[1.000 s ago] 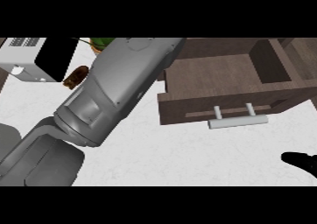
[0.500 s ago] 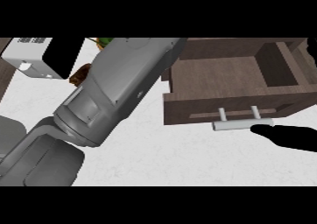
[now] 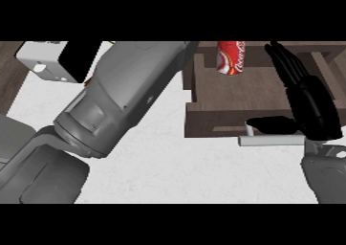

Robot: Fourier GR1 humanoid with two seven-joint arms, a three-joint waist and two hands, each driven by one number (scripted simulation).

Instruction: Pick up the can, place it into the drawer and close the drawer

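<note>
A red can stands inside the open dark wooden drawer, near its back left part. My right hand lies over the drawer's right side, open, with straight fingers pointing away from me. Its thumb rests at the drawer's front panel, just above the pale bar handle. The hand is to the right of the can and apart from it. My left forearm crosses the view from lower left to the top; its hand does not show.
A white and black box-shaped appliance stands at the top left, beside a strip of dark wood. The white counter top spreads in front of the drawer.
My right hand has risen from the lower right edge to the drawer's front and now stretches over the drawer. The can has come into view inside the drawer.
</note>
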